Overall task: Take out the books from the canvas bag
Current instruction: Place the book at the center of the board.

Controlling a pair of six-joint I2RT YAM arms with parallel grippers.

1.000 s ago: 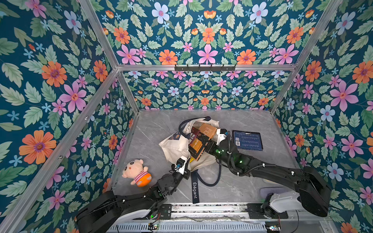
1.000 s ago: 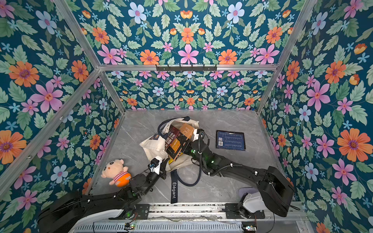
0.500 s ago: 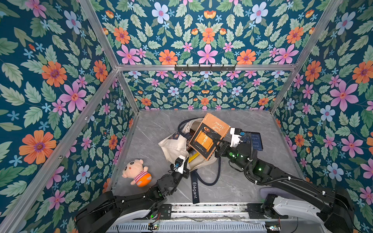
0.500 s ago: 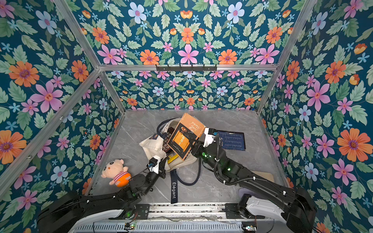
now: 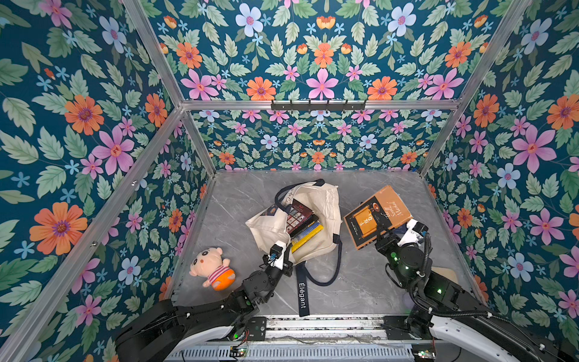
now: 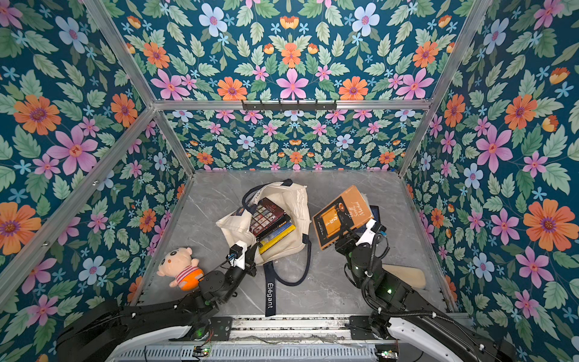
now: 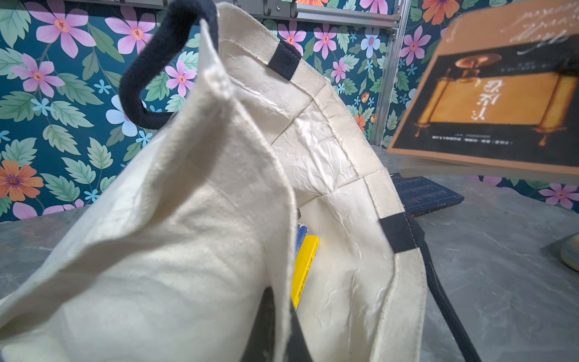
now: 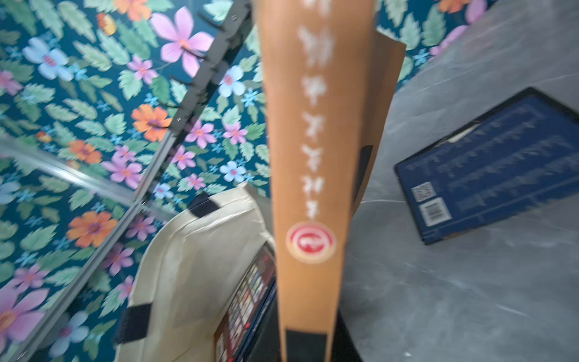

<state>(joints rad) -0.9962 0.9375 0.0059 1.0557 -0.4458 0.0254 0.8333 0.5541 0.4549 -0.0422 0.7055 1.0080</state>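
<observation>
Beside the canvas bag, right claw pinches edge of orange book.

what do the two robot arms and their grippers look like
The left arm and right arm are black jointed links with white shells near the base and green lights. A ribbed black hose runs along the right one. The left gripper and right gripper carry white blocks.

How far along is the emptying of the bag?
Done: one dark blue book lies on the table outside the canvas bag. In hand: the right gripper holds a brown book in the air; the left gripper pinches the bag's rim. Left: a red-covered book, a yellow book and others between them are in the bag.
</observation>
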